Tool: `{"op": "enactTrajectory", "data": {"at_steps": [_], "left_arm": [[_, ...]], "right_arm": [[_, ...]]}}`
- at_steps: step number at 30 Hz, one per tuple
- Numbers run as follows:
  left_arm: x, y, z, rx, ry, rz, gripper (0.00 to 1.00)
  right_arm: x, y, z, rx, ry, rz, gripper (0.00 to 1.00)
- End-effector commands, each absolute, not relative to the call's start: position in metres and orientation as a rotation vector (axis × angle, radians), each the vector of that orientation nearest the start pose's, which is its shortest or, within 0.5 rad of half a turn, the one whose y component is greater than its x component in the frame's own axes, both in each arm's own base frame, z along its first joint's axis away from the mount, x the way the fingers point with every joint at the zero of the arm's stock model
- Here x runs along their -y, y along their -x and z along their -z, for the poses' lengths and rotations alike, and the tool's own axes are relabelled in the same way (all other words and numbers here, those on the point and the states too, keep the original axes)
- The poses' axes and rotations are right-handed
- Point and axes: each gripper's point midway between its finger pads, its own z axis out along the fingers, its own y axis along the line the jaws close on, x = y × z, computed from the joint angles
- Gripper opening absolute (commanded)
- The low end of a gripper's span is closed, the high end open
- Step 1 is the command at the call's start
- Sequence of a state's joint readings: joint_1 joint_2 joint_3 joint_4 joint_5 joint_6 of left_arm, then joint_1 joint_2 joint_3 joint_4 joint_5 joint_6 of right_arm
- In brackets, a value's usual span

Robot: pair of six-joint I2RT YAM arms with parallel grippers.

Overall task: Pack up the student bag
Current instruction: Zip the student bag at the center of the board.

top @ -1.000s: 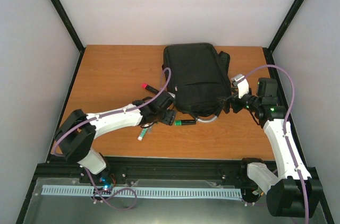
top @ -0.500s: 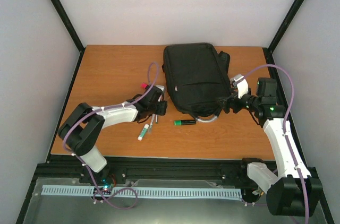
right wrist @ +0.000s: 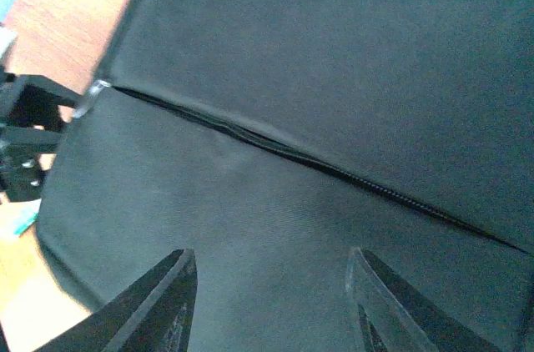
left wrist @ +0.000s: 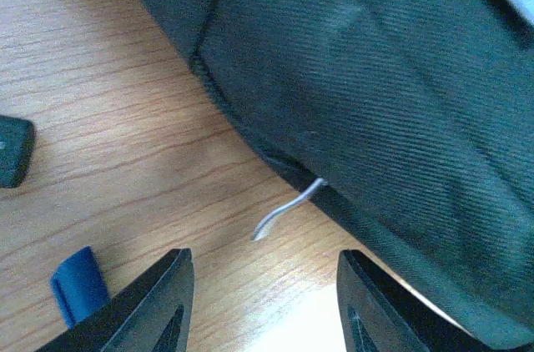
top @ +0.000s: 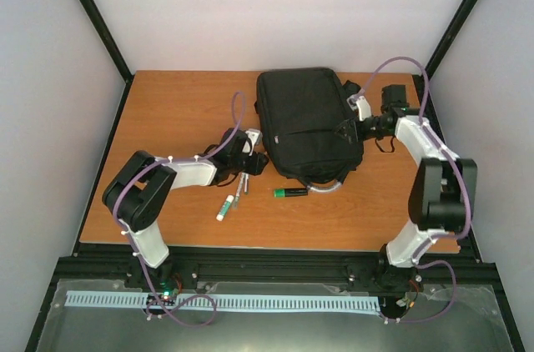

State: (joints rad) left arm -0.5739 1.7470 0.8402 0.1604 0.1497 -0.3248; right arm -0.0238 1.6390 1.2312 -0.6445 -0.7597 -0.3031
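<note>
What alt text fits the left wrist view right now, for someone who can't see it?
The black student bag fills the upper right, with a thin silver tab poking from its edge over the wooden table. The left gripper is open in the foreground, facing that tab and holding nothing. A blue object and a dark object lie at the left.

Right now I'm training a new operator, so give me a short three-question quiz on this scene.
1. True or false: the left jaws are shut on the green marker.
2. Which lies closest to the bag's grey handle: A green marker, B white pen, C left jaws?
3. How do the right jaws stand?
Key: 1 false, they are open by the bag's edge; 2 A; 3 open, empty, over the bag.
</note>
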Motion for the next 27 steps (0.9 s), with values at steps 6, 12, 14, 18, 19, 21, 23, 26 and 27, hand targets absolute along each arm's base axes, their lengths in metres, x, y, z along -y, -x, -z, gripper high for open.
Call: {"op": "enactTrajectory", "data": {"at_steps": [6, 12, 14, 18, 19, 21, 23, 26, 27], "left_arm": [[0.288, -0.372, -0.079, -2.212, -0.533, 0.700, 0.40], [0.289, -0.366, -0.075, -2.233, -0.542, 0.723, 0.19], [0.288, -0.362, -0.075, -2.242, -0.540, 0.727, 0.13], [0.291, -0.347, -0.075, -2.269, -0.563, 0.733, 0.07], [0.293, -0.342, -0.075, -2.275, -0.578, 0.732, 0.05], [0.297, -0.329, -0.073, -2.294, -0.613, 0.718, 0.02], [0.300, -0.318, -0.070, -2.314, -0.646, 0.709, 0.01], [0.305, -0.302, -0.067, -2.337, -0.690, 0.720, 0.01], [0.306, -0.297, -0.067, -2.342, -0.701, 0.724, 0.01]], "right_arm": [[-0.131, -0.399, -0.088, -2.550, 0.534, -0.946, 0.47], [-0.127, -0.397, -0.061, -2.630, 0.515, -0.914, 0.46], [-0.127, -0.395, -0.057, -2.639, 0.515, -0.916, 0.46], [-0.127, -0.394, -0.054, -2.647, 0.511, -0.919, 0.46], [-0.127, -0.394, -0.053, -2.649, 0.511, -0.919, 0.46], [-0.127, -0.394, -0.052, -2.651, 0.510, -0.924, 0.46], [-0.128, -0.392, -0.052, -2.652, 0.508, -0.932, 0.46], [-0.128, -0.391, -0.050, -2.657, 0.505, -0.938, 0.45], [-0.128, -0.391, -0.050, -2.657, 0.505, -0.939, 0.45]]}}
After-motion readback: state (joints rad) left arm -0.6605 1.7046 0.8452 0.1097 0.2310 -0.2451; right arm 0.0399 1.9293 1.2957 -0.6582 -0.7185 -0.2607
